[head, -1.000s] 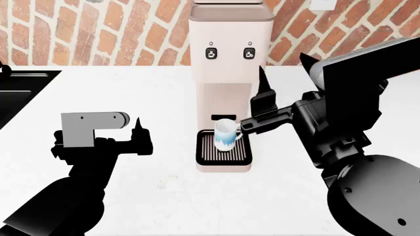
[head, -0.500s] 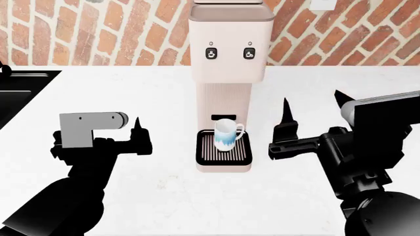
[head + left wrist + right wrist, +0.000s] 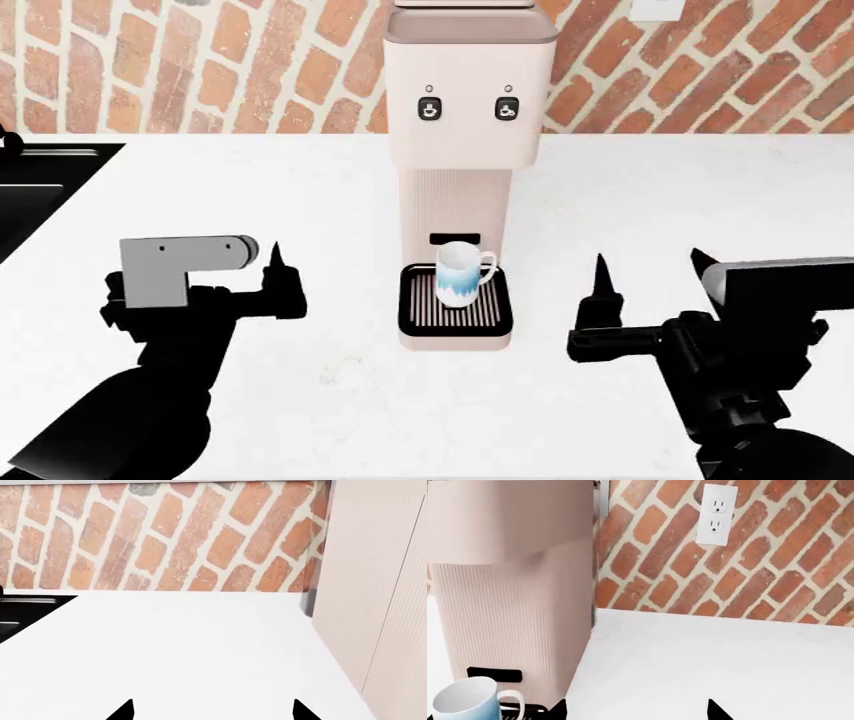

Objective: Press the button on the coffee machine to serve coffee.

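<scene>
While my left gripper (image 3: 283,275) hung open and empty over the counter (image 3: 267,180), the coffee machine (image 3: 461,120) stood at center against the brick wall, a mug (image 3: 458,273) on its drip tray (image 3: 457,312). It looked rigid and heavy, so I judged its small buttons (image 3: 430,110) needed only a light fingertip press. My right gripper (image 3: 647,285) sat open, empty, beside the tray.

White counter against a red brick wall

The brick wall (image 3: 200,70) — red-orange blocks with pale mortar — runs along the back edge of a plain white countertop (image 3: 267,190), which meets it in a straight line. A white wall outlet (image 3: 717,514) sits on the brick above the counter. At the counter's far end from the outlet, a black recessed sink (image 3: 40,190) cuts in. Light is even and soft.
</scene>
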